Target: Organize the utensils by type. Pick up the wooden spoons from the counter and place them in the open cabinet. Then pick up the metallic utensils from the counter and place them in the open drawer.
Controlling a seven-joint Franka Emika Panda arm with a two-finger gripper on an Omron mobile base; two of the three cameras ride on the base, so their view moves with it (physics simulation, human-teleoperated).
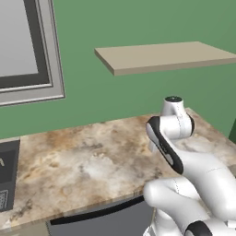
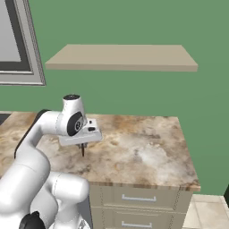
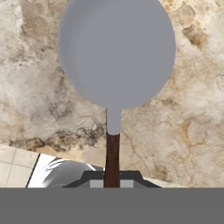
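Observation:
My gripper [image 3: 112, 180] is shut on the dark handle of a metallic utensil [image 3: 116, 48]. Its round grey head points away from the hand, above the marbled counter [image 3: 188, 131]. In the right base view, the gripper [image 2: 82, 144] hangs just over the counter [image 2: 143, 147] near its front left part. The utensil [image 2: 82, 151] shows there as a thin dark stick below the hand. In the left base view my own arm hides the hand above the counter [image 1: 83, 161]. The wooden spoons, the cabinet and the open drawer are out of view.
A bare tan wall shelf [image 2: 120, 56] hangs on the green wall above the counter. Closed beige drawer fronts with silver handles [image 2: 138, 197] sit under the counter's right end. A grey framed window [image 1: 27, 50] and a dark sink [image 1: 7, 179] are at the left.

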